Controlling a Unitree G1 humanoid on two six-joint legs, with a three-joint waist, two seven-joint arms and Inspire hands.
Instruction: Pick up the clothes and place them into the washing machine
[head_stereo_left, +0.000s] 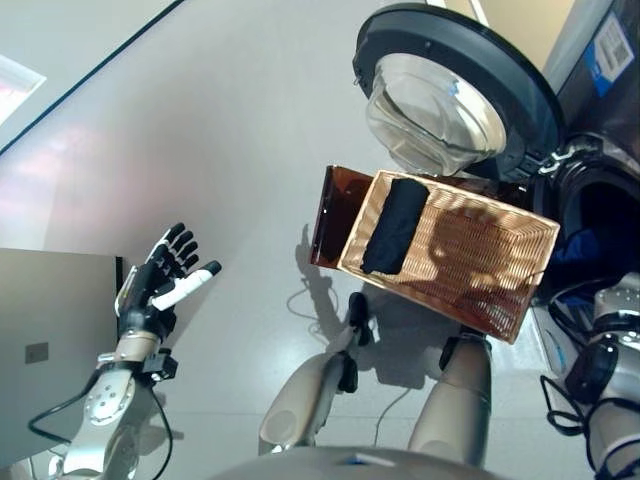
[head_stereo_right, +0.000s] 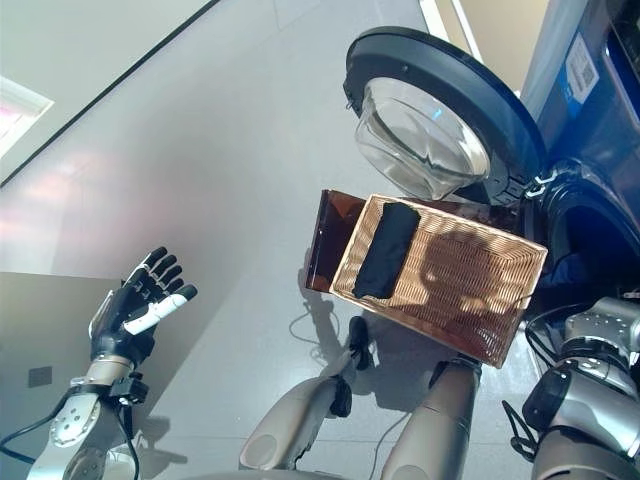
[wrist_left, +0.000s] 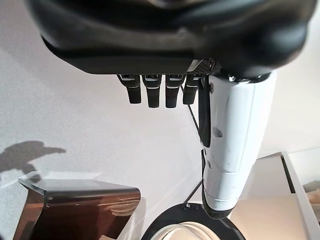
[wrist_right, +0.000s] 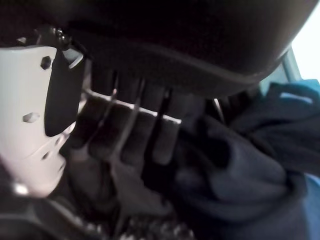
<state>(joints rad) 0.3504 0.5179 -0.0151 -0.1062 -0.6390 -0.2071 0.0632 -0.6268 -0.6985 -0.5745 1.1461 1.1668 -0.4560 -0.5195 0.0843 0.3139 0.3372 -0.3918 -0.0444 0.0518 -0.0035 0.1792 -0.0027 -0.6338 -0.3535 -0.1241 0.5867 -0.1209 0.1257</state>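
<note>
A woven basket (head_stereo_left: 480, 265) rests on a brown see-through stand in front of the washing machine (head_stereo_left: 600, 120). One folded black garment (head_stereo_left: 392, 225) lies at its left end. Dark blue clothes (wrist_right: 245, 165) lie bunched inside the drum, also seen as blue clothes (head_stereo_left: 582, 245) through the opening. My right arm reaches into that opening. My right hand (wrist_right: 130, 120) shows only in the right wrist view, its fingers curled and resting beside the blue cloth. My left hand (head_stereo_left: 160, 280) is raised over the floor at the left, open and holding nothing.
The machine's round glass door (head_stereo_left: 450, 95) swings wide open above the basket. A brown see-through stand (head_stereo_left: 330, 215) sticks out at the basket's left side. A grey box (head_stereo_left: 45, 345) stands at the left edge beside my left arm.
</note>
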